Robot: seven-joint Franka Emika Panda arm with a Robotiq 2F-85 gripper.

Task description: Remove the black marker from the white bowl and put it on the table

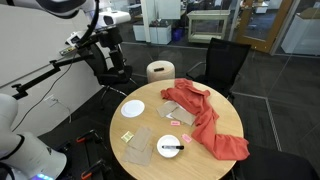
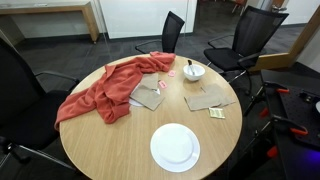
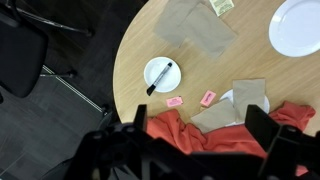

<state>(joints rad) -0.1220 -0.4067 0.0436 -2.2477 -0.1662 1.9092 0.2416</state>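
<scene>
Evidently hardly begun, with the black marker (image 3: 161, 77) lying inside the white bowl (image 3: 153, 68) near the rim of the round wooden surface (image 3: 135, 50). Hovering high, well apart from both, with the hand (image 3: 197, 135) spread wide and empty. Left to do: descending, gripping, lifting out, laying on bare wood.

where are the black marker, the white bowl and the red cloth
black marker (image 3: 161, 78), wrist view, middle of its barrel
white bowl (image 3: 152, 66), wrist view, bare inner surface
red cloth (image 2: 100, 95), in an exterior view, its middle
</scene>
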